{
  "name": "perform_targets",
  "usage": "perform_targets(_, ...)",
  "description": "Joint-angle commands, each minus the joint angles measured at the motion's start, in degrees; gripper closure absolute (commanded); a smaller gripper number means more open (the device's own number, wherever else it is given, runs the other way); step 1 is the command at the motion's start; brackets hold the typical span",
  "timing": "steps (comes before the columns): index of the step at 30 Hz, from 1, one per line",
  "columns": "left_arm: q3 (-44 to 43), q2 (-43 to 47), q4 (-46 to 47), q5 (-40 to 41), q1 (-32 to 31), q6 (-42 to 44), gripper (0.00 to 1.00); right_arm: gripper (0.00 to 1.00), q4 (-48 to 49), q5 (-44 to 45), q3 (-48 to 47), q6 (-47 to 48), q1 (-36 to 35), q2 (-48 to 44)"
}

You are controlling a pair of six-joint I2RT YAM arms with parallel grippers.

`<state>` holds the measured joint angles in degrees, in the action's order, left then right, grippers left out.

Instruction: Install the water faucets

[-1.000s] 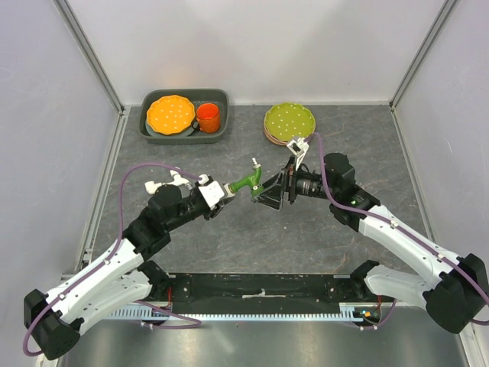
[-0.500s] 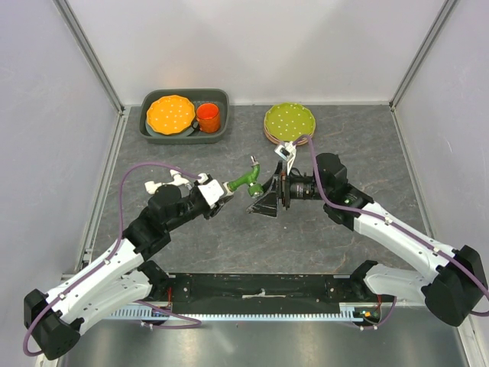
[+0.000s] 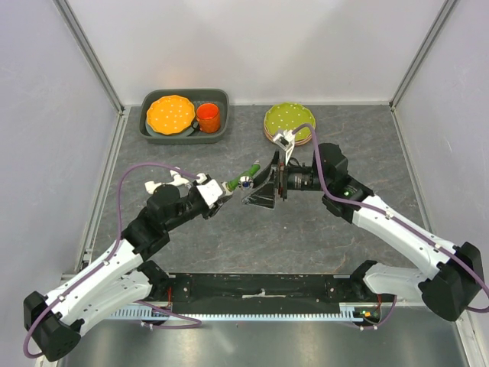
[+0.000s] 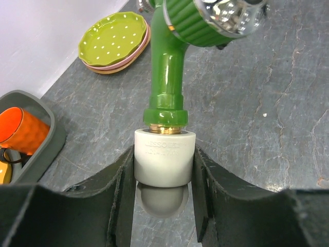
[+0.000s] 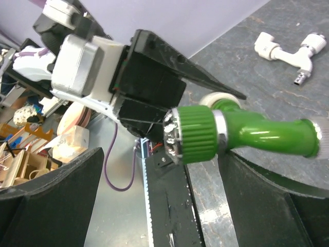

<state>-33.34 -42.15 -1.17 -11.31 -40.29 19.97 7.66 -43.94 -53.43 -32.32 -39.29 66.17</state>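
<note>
Overhead, found one grey tray [image 3: 183,136] at eleven o'clock on the table [image 3: 306,229], holding one orange plate [image 3: 170,114] and, at its three o'clock, one orange mug [image 3: 208,117]. Counted one stack of plates [image 3: 289,122] at one o'clock, green on top, outside any container. Spotted the green faucet [image 3: 243,181] mid-table, clamped at its nine o'clock end by the left gripper [image 3: 228,186], with the right gripper [image 3: 260,187] spread wide about its three o'clock end.

From the left wrist, saw both fingers [image 4: 121,190] pressed tight on the faucet's white end piece [image 4: 164,154], held clear of the table, with the green body running up to twelve o'clock towards a chrome-faced knob [image 4: 231,15]. Made out the tray at nine o'clock with the mug inside, and the plate stack at eleven: green, pink and tan rims, three showing.

From the right wrist, saw that gripper's fingers [image 5: 46,206] parted at eight and four o'clock, gripping nothing, with the green faucet's knob end between them. Noted one white faucet [image 5: 288,49] lying on the table at two o'clock. Tallied two faucets, one green, one white.
</note>
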Motion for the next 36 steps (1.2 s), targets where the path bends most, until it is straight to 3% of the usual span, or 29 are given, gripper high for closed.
perform_targets(1,-2.16,1.02,1.52,-5.56,-0.22,2.44,0.98,0.02,1.92,4.13,-5.01,1.82,0.09,2.12)
perform_targets(9,-2.78,0.49,-0.77,-4.08,-0.23,2.01,0.98,0.02,1.66,1.94,-8.18,1.38,0.09,3.53)
perform_targets(22,-3.13,0.67,0.47,1.2,-0.05,-1.16,0.98,0.02,-2.74,-4.83,-2.65,2.08,0.09,1.24)
perform_targets(36,-3.66,0.05,0.38,0.15,0.83,-2.48,0.98,0.02,-1.34,-6.07,-2.64,1.82,-0.88,2.12)
